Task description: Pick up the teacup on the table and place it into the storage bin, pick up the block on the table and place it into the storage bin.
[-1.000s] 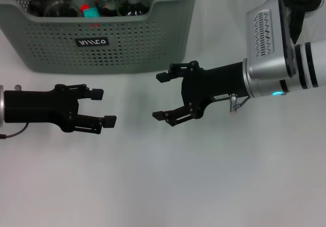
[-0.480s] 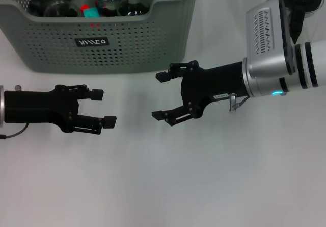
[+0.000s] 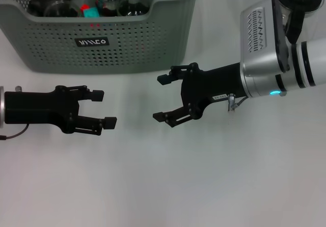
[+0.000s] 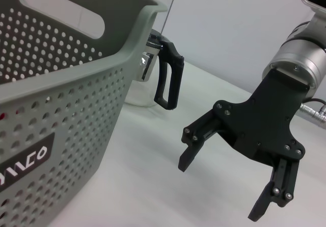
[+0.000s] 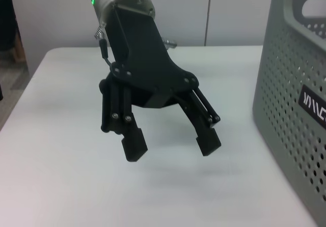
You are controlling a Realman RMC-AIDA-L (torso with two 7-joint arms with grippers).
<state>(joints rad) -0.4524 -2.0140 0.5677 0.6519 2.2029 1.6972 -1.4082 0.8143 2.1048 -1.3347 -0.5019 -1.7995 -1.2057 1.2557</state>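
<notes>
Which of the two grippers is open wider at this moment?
Neither. The right gripper is on the silver arm in front of the storage bin. Its fingertips stand far apart, while the left gripper on the all-black arm shows an equally wide gap.

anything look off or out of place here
Nothing stands out. The storage bin sits upright and undamaged with dark glassware and a red and teal item inside. Left gripper and right gripper hover open and empty over the table.
</notes>
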